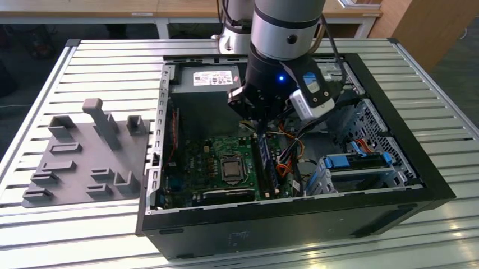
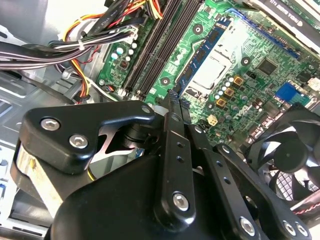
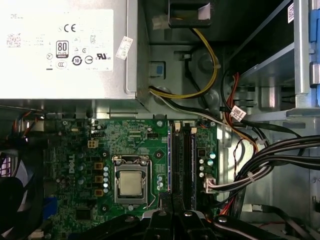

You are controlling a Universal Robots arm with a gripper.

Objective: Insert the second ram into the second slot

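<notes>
Item: ram [image 2: 201, 54]. Blue stick with dark chips, held at my fingertips above the motherboard [image 3: 135, 132], over the dark slots [image 3: 186, 160]. Its long axis runs parallel to those slots, one end toward the power supply [image 3: 60, 50], the other away from it. The first wrist view shows it edge-on as a thin blue line [image 3: 170, 160]. It is not yet seated.

Item: my gripper [image 2: 176, 100]. Fingers are drawn narrow, nearly together, with their tips at the middle of the ram's length. They pinch it. In the exterior view it [image 1: 258, 130] hangs over the slots, right of the CPU.

Item: surroundings. A bundle of cables [image 3: 270, 150] lies beside the slots, and a fan [image 2: 290, 150] sits on the CPU's other side. The black case [image 1: 299, 216] lies open on its side on a slatted metal table [image 1: 97, 56]. A grey fixture [image 1: 82, 162] sits at the exterior view's left. Pale benches [image 1: 90, 8] stand behind.
</notes>
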